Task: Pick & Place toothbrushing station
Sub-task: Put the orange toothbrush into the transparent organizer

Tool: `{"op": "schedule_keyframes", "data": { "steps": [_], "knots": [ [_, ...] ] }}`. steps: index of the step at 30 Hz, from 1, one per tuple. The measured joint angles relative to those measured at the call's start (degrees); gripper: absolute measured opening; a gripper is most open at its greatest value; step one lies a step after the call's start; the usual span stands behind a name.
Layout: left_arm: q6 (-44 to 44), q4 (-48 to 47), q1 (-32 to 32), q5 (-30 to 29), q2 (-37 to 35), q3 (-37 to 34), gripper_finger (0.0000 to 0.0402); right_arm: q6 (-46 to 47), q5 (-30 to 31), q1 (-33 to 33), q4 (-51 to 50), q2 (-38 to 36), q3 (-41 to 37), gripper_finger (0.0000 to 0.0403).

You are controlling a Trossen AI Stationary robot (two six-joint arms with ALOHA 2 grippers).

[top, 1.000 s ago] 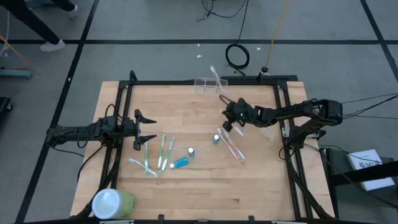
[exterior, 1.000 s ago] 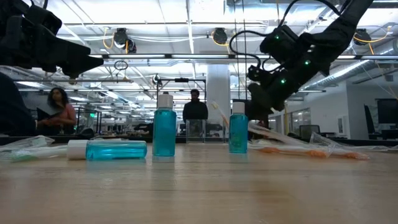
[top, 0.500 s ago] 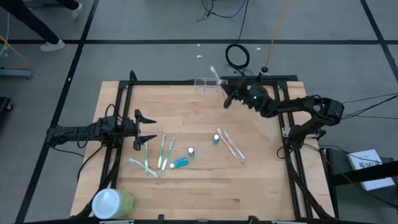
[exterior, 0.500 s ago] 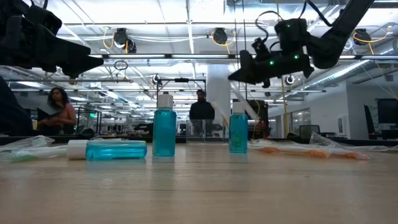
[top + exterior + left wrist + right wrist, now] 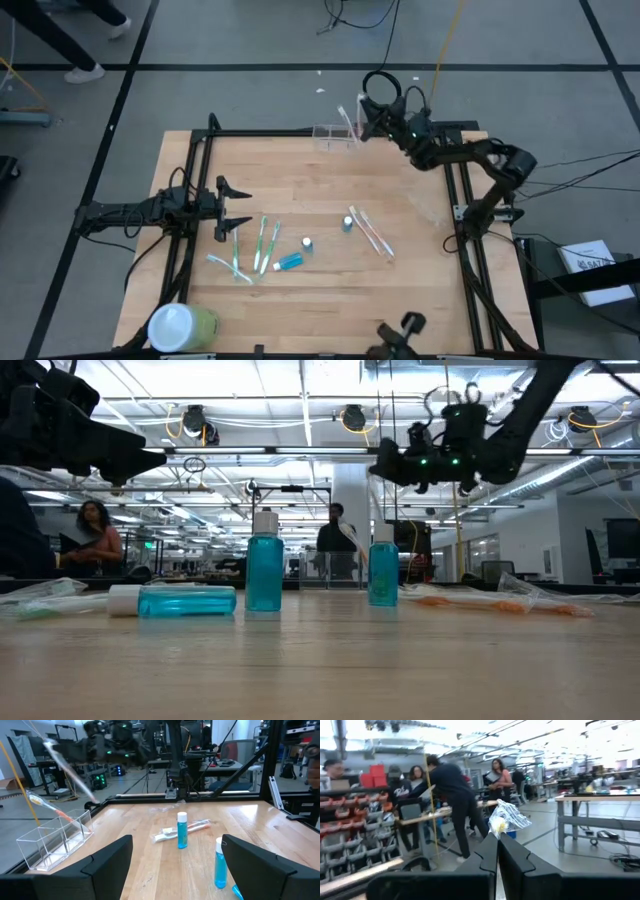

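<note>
Right claw [image 5: 366, 122] was clamped on a wrapped toothbrush [image 5: 350, 120] just above the toothbrushing station [image 5: 336, 136] at the bench [image 5: 400, 290] far edge, while left claw [image 5: 236, 209] sat open near the left edge.

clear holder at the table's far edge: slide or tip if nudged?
The clear holder looks thin-walled and nearly empty, so it is probably light and likely to slide on the wooden table. It is low and wide, so tipping seems unlikely, though the toothbrush leaning out might lever it.
</note>
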Motion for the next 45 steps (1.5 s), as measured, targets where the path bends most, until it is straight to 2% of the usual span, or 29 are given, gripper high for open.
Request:
{"op": "schedule_keyframes", "data": {
  "steps": [7,13,26,36,45],
  "knots": [
    [-0.01,0.03,0.0,0.02,0.0,-0.01,0.031,-3.47,-0.54,-3.08,-2.66,8.64,8.0,0.0],
    [-0.01,0.01,0.0,0.02,-0.01,0.0,0.031,-2.73,-0.57,-4.96,-4.59,13.01,9.0,0.0],
    [-0.01,0.0,0.0,0.02,-0.01,0.0,0.031,-2.62,-0.55,-5.63,-12.3,13.68,8.95,0.0],
    [-0.01,0.01,0.0,0.02,-0.01,0.0,0.031,-2.64,-0.65,-5.63,-14.26,13.64,8.95,0.0],
    [0.0,0.0,0.0,0.02,-0.01,0.0,0.031,-3.02,-6.85,-5.6,-13.95,13.68,8.93,0.0]
  ]
}}
